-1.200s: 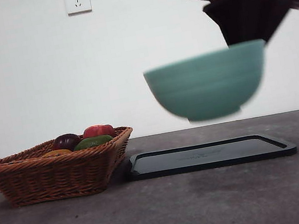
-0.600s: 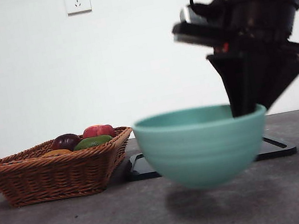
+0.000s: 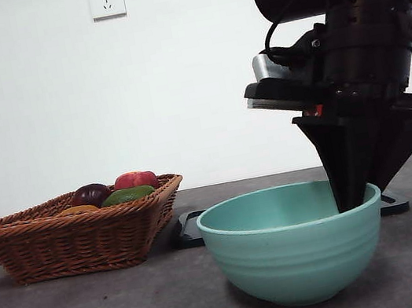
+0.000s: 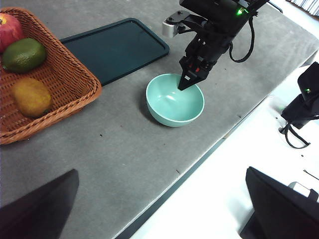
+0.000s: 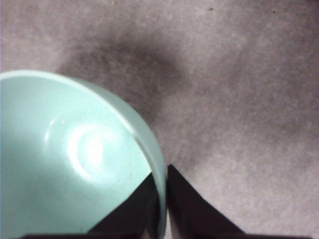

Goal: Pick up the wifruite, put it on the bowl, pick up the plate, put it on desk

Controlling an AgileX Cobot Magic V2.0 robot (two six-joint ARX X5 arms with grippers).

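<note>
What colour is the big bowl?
The bowl is pale teal-green, with faint ridges outside. It shows best in the front view.

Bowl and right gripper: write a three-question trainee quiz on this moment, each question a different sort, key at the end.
1. True or false: the right gripper has its jaws pinched on the rim of the bowl, one jaw inside and one outside.
2. Multiple choice: the bowl now stands on A) the dark tray B) the desk C) the basket.
3. Fill in: the orange-yellow wifruite lies in the ____, beside a green fruit.

Key: 1 true. 2 B, in front of the tray as the front view shows it. 3 basket. The left gripper waits open, holding nothing.
</note>
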